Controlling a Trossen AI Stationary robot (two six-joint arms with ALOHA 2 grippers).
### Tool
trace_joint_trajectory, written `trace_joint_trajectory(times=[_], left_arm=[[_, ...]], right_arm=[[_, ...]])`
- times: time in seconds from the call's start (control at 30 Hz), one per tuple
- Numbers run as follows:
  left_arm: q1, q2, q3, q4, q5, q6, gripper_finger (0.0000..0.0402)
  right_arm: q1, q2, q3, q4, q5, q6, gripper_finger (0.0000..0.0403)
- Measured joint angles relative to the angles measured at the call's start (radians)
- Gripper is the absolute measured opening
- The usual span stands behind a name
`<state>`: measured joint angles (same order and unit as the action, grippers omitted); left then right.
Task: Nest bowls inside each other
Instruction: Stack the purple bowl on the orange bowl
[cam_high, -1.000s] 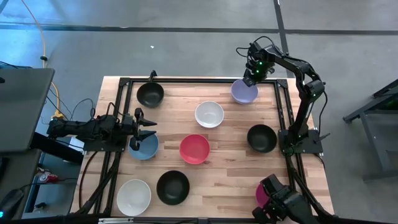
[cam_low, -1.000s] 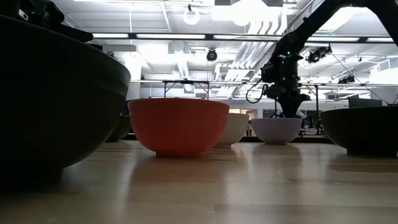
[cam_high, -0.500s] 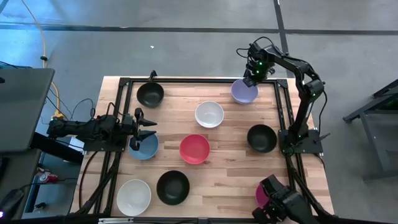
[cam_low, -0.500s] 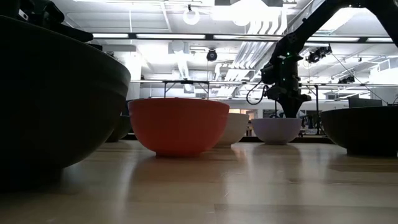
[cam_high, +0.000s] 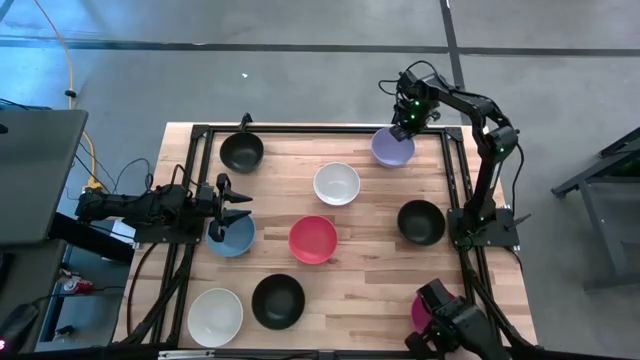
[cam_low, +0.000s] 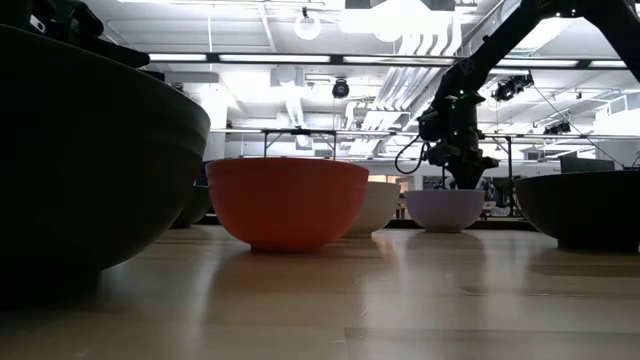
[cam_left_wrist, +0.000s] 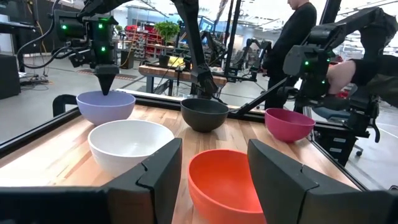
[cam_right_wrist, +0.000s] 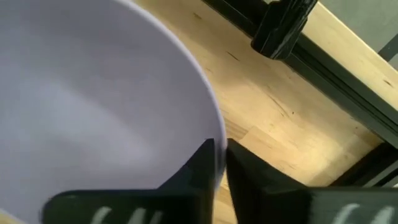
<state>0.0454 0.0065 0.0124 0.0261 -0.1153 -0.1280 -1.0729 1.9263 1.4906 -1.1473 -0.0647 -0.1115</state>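
Nine bowls stand on their bases on the wooden table. The lavender bowl (cam_high: 393, 147) is at the far right. My right gripper (cam_high: 403, 126) is at its far rim, shut on it; the bowl fills the right wrist view (cam_right_wrist: 93, 106). My left gripper (cam_high: 236, 208) is open and empty at the table's left, just above the blue bowl (cam_high: 232, 238); its fingers show wide apart in the left wrist view (cam_left_wrist: 214, 177). The red bowl (cam_high: 313, 239) and a white bowl (cam_high: 337, 183) stand mid-table. My right gripper holds the lavender bowl by its far rim (cam_right_wrist: 217, 146). One finger (cam_right_wrist: 200, 163) is inside the bowl and the other (cam_right_wrist: 244, 171) outside, with the thin wall between them. The fingers come from above, pointing down. The bowl stands upright on the table.
Black bowls stand at the far left (cam_high: 241, 152), at the right (cam_high: 421, 221) and near the front (cam_high: 278, 300). A second white bowl (cam_high: 215, 316) is at the near left, and the magenta bowl (cam_high: 422, 312) at the near right. A black frame rail (cam_high: 320, 129) rims the table.
My right gripper has closed on the lavender bowl's rim. The bowl has stayed where it was.
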Motion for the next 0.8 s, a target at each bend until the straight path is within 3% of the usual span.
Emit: trace_joint_trajectory(times=[0.53,0.8], left_arm=[[0.0,0.0,0.0,0.0,0.0,0.0,0.0172],[0.0,0.0,0.0,0.0,0.0,0.0,0.0172]], right_arm=[[0.0,-0.004,0.003,-0.066,0.006,0.014,0.0001],[0.021,-0.004,0.13,-0.182,0.001,0.01,0.0]])
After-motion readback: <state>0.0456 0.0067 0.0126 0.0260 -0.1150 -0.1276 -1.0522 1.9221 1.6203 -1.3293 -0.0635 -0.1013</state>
